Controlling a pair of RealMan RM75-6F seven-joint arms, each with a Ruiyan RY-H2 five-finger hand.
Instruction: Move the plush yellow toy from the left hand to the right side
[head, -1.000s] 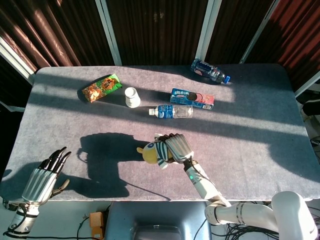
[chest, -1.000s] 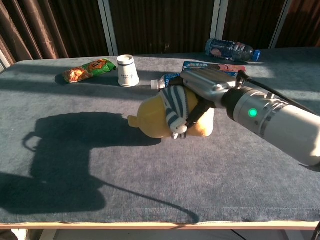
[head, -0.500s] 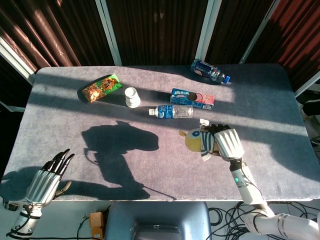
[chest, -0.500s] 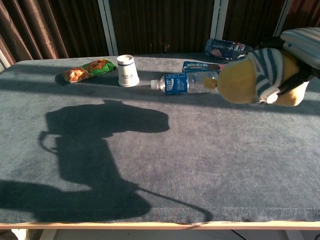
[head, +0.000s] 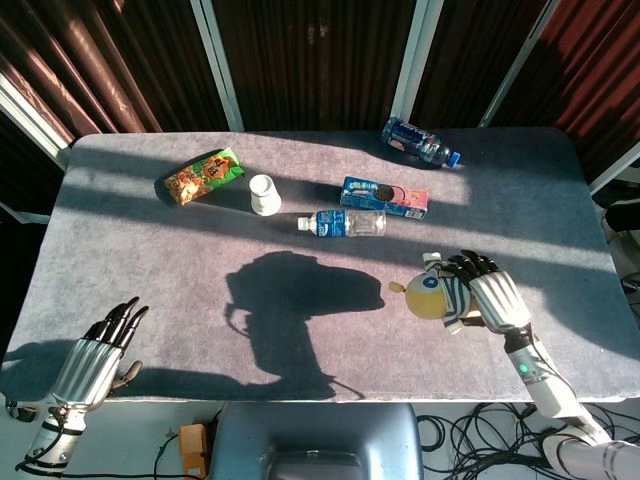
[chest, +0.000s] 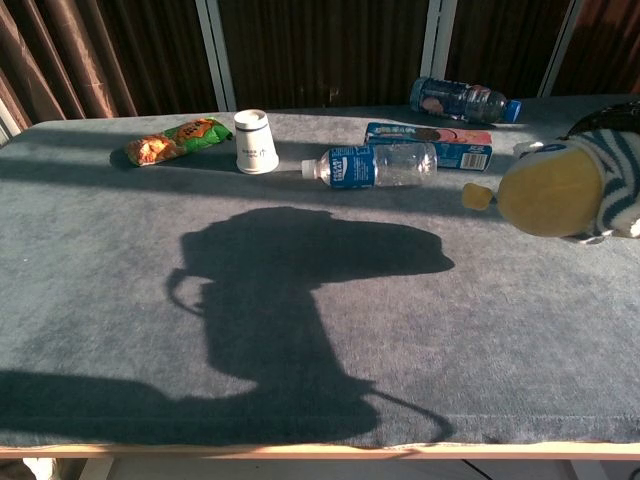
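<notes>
1. Right hand (head: 490, 298): it grips the plush yellow toy (head: 437, 296) over the right part of the table (head: 120, 240). In the head view the fingers wrap over the toy's striped body. In the chest view the toy (chest: 560, 192) sits at the right frame edge and the hand itself is largely cut off.
2. Change noted: a second ago the toy was held near the front centre of the table; half a second ago it was just right of centre; now it lies further right again. The arm's shadow has moved rightward across the cloth with it.
3. Toy position: right of the clear water bottle (head: 342, 222) and the blue snack box (head: 385, 196), well apart from both. Whether it rests on the cloth or hangs just above cannot be told for certain; the chest view suggests it is low, close to the surface.
4. Left hand (head: 95, 355): at the front left corner, above the table, fingers extended and apart, holding nothing.
5. Bearing on task: the toy is out of the left hand and carried to the right side. In my judgement, only lowering and release remain.
6. Risk: the toy is soft and rounded and may roll on release.
</notes>
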